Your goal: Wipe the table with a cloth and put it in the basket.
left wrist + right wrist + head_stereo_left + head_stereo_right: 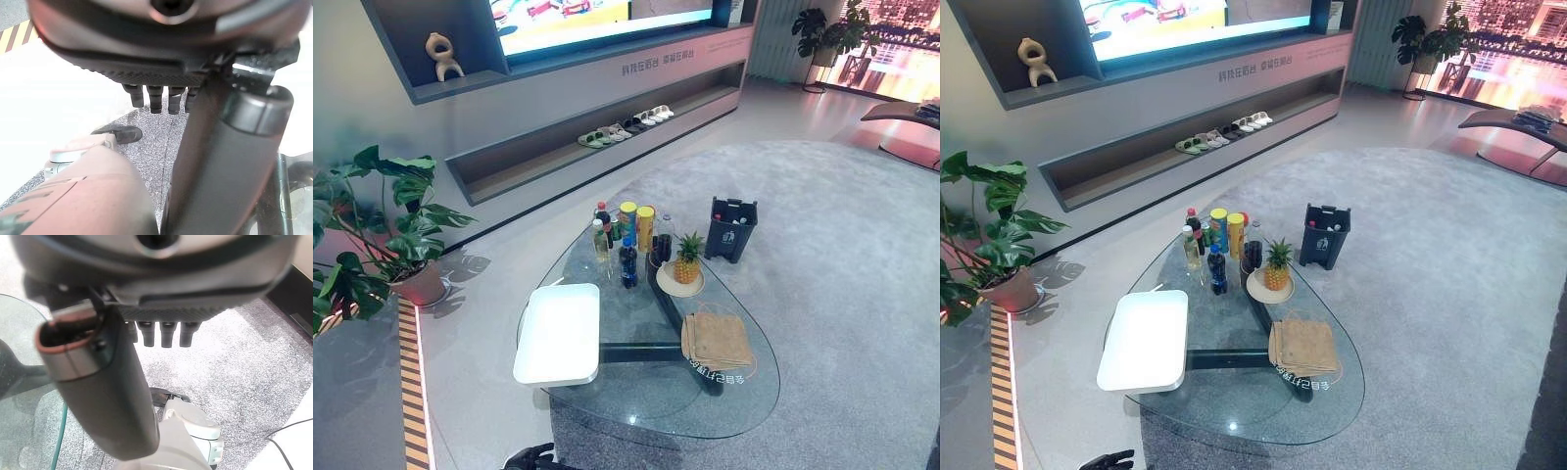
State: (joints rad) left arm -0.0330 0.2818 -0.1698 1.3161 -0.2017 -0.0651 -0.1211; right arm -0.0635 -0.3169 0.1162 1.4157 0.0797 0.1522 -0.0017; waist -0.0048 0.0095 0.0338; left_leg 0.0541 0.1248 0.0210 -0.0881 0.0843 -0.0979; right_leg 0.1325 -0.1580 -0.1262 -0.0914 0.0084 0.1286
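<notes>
A folded tan cloth [715, 340] lies on the right side of the glass table [636, 401], near its front edge. A white rectangular basket [558, 333] rests on the table's left side, with nothing visible in it. My left hand [156, 100] hangs low over the grey carpet with its fingers straight and nothing in it; its dark tips also peek in below the table's front edge as the left hand [1107, 460]. My right hand [166, 333] hangs beside the glass edge, fingers relaxed, holding nothing. Both hands are well short of the cloth.
At the table's far end stand several bottles [627, 262] and cans [645, 225], with a pineapple [686, 258] on a plate. A dark bin [732, 228] sits on the carpet beyond the table. A potted plant [382, 235] stands at the left.
</notes>
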